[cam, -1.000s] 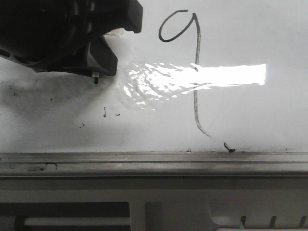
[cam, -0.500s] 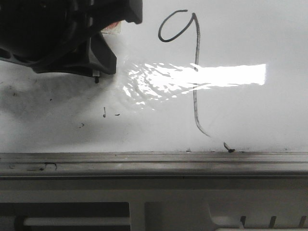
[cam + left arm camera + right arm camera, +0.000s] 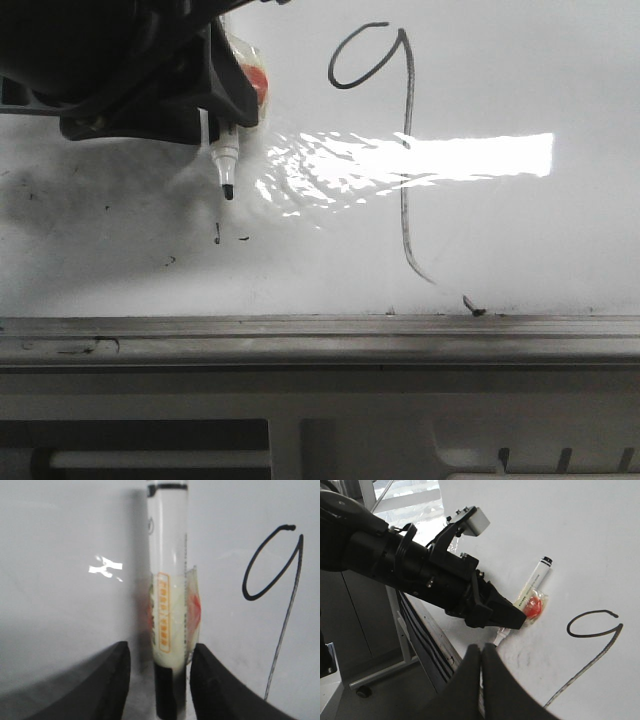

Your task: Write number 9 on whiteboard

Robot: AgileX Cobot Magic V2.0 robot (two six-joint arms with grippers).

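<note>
Nearest in the front view runs one grey metal rail (image 3: pixel 320 338), dull and scuffed, along the lower edge of the one whiteboard (image 3: pixel 520 240). The board is glossy white, with a bright band of glare across its middle and a few tiny black specks (image 3: pixel 218 236) low on its left part. One number 9 (image 3: pixel 385 120) is drawn on it in thin black ink: a small flattened open loop at the top and a long straight tail that hooks near the rail.

Farther up, the left gripper (image 3: pixel 215 100), black and angular, reaches in from the upper left and has its jaws open around one marker (image 3: pixel 226 165). The marker's dark tip points down at the board, well left of the 9. In the left wrist view its white, labelled barrel (image 3: pixel 167 595) stands between the two dark fingers (image 3: pixel 112 680).

The right gripper (image 3: pixel 482 680) hangs over the board, its two dark fingers pressed together with nothing between them.
</note>
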